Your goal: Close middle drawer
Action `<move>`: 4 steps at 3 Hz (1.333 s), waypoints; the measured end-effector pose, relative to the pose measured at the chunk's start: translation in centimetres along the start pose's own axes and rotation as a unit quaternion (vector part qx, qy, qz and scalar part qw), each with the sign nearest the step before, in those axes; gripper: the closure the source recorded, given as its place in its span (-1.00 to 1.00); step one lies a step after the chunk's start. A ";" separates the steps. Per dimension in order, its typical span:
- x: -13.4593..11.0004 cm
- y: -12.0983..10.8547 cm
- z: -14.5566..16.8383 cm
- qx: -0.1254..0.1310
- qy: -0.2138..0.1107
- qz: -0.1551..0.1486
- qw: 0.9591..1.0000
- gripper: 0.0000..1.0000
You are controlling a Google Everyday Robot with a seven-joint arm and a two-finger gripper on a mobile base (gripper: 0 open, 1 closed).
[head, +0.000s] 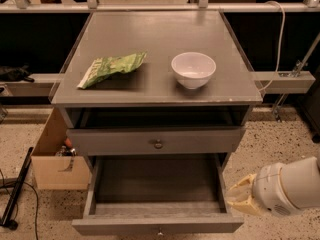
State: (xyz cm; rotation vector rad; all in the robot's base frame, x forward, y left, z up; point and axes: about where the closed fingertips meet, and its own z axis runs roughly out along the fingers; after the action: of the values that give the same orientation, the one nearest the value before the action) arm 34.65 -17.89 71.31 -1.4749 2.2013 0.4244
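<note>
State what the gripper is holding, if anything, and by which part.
Nothing is held. The gripper is low on the right, beside the right front corner of the pulled-out middle drawer, and grasps neither its front nor its tiny knob.

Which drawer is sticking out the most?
The middle drawer, the low one with the tiny knob, pulled far out beside the gripper. The drawer above, with the bigger knob, is nearly shut.
</note>
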 end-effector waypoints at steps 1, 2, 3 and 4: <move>3.3 -0.8 4.4 -0.001 -0.022 -0.001 1.000 1.00; 3.3 -0.8 4.5 -0.002 -0.022 0.000 1.000 1.00; 6.1 0.3 10.4 -0.023 -0.010 0.036 0.999 1.00; 8.6 1.3 14.5 -0.040 0.001 0.058 0.998 1.00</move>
State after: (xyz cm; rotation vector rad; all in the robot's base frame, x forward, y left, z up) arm 33.52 -17.01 54.42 -1.3916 2.3040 0.5555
